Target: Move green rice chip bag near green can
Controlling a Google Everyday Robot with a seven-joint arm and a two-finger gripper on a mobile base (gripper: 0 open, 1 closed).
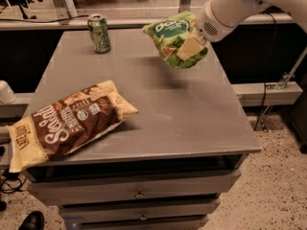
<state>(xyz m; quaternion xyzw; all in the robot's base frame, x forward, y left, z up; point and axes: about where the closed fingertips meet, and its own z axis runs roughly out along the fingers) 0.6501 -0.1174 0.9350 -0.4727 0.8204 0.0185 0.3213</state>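
Note:
The green rice chip bag hangs in the air above the right back part of the grey table. My gripper comes in from the upper right on a white arm and is shut on the bag, one pale finger lying across its front. The green can stands upright at the back left of the table, well to the left of the bag.
A larger brown-and-cream bag lies at the front left, overhanging the table's left edge. Drawers sit below the tabletop. A shoe shows at the bottom left. A low ledge runs to the right.

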